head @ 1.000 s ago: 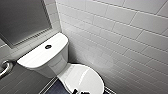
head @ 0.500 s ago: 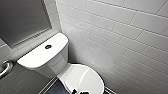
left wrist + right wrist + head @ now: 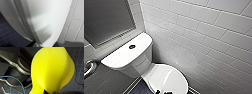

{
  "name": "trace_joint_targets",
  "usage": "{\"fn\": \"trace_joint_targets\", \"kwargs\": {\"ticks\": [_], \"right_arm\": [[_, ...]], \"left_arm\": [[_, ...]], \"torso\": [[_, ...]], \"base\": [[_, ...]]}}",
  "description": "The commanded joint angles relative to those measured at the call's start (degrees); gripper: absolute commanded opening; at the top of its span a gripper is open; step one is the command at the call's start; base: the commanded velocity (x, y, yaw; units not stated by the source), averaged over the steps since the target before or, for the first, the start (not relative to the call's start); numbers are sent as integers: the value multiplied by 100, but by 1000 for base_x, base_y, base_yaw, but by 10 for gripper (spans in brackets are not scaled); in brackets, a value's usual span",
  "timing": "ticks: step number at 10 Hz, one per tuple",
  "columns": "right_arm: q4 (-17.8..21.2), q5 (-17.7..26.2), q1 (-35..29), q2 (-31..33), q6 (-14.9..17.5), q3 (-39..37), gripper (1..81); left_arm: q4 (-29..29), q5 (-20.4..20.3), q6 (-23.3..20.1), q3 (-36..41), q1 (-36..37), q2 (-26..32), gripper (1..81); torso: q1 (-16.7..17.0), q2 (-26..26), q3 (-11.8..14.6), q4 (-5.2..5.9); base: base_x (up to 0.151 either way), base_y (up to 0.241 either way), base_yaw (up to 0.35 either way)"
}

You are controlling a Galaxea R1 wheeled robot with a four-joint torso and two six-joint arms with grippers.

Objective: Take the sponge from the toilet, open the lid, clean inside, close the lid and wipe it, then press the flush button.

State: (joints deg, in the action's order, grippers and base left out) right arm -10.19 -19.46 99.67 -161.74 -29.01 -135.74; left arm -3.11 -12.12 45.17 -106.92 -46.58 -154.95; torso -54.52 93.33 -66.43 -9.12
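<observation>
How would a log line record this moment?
glossy white oval lid: down | bright yellow soft sponge: in right gripper | small dark round flush button: on tank top

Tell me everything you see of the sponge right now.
The sponge is bright yellow, soft-looking foam with a finely pitted surface and a few tiny glinting specks, perhaps droplets. Its broad rounded lobe narrows to a pinched end, where a dark part, seemingly the right pincer, grips it. It hangs off the ground above the dark blue floor tiles, beside the robot's dark body. Nothing else appears to touch it.
</observation>
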Motion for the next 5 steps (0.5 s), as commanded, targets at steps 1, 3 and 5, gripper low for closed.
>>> {"fn": "trace_joint_targets", "kwargs": {"ticks": [1, 3, 5], "right_arm": [[-97, 442, 216, 139, -7, 93, 10], [-89, 451, 181, 149, -7, 101, 10], [-97, 504, 146, 140, 1, 102, 10]], "left_arm": [[354, -889, -148, 382, 848, 254, 811], [355, -959, -148, 611, 848, 359, 811], [364, -959, -148, 830, 848, 430, 811]], "torso": [[0, 0, 0, 0], [0, 0, -2, 0], [0, 0, -2, 0]], "base": [[0, 0, 0], [0, 0, 0], [0, 0, 0]]}}
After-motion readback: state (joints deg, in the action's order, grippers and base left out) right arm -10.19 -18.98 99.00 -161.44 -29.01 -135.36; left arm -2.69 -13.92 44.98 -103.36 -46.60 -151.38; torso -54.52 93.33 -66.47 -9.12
